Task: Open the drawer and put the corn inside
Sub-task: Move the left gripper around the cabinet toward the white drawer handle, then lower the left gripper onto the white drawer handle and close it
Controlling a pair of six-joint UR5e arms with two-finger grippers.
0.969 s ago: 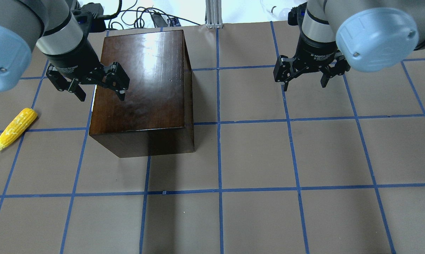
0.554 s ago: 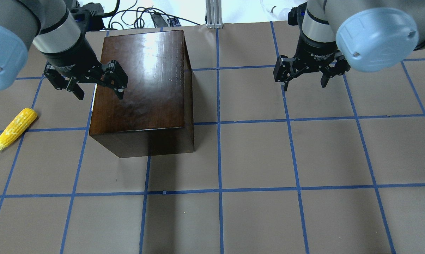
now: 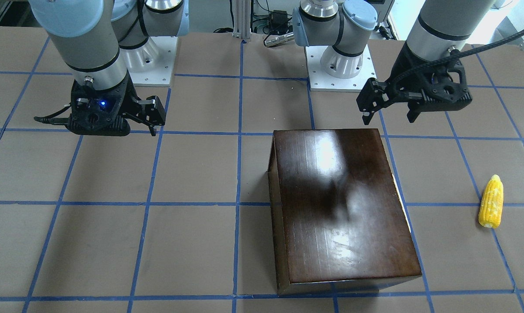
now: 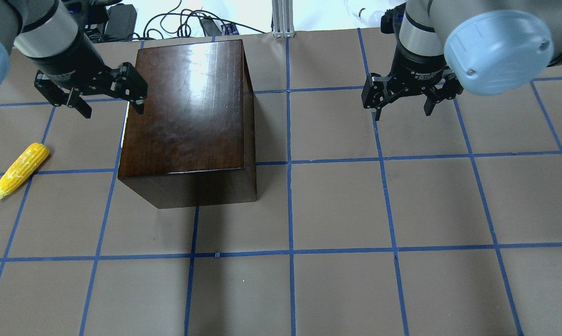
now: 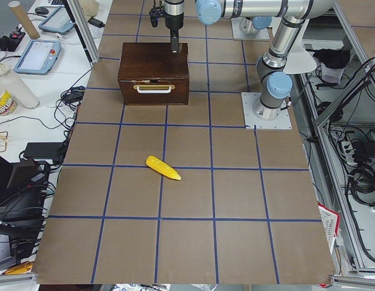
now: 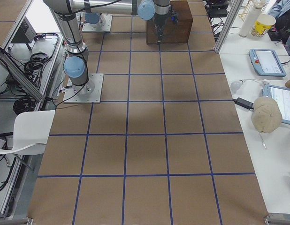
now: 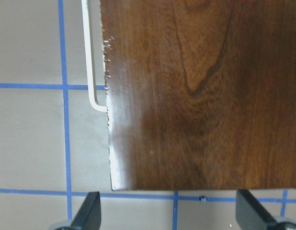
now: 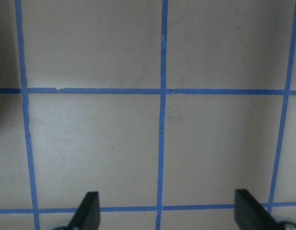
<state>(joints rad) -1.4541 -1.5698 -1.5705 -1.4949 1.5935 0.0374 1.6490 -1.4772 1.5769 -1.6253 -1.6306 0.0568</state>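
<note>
The glossy dark-brown box (image 4: 187, 116) stands on the table left of centre. Its drawer is shut; the front with a pale bar handle (image 5: 154, 89) faces my left side. The handle also shows in the left wrist view (image 7: 93, 62) beside the box top (image 7: 200, 96). The yellow corn (image 4: 20, 171) lies on the table left of the box, tapered end toward me; it also shows in the front-facing view (image 3: 491, 202). My left gripper (image 4: 112, 109) is open and empty, above the box's left edge. My right gripper (image 4: 402, 112) is open and empty over bare table, far right of the box.
Cables and a black power brick (image 4: 122, 18) lie past the table's far edge, with an aluminium post (image 4: 283, 18) beside them. The two arm bases (image 3: 331, 65) stand at my side of the table. Blue tape lines grid the brown table (image 4: 336, 210).
My left gripper has moved left and toward the far edge, from over the box top to over its left edge. The right arm, box and corn have not moved.
</note>
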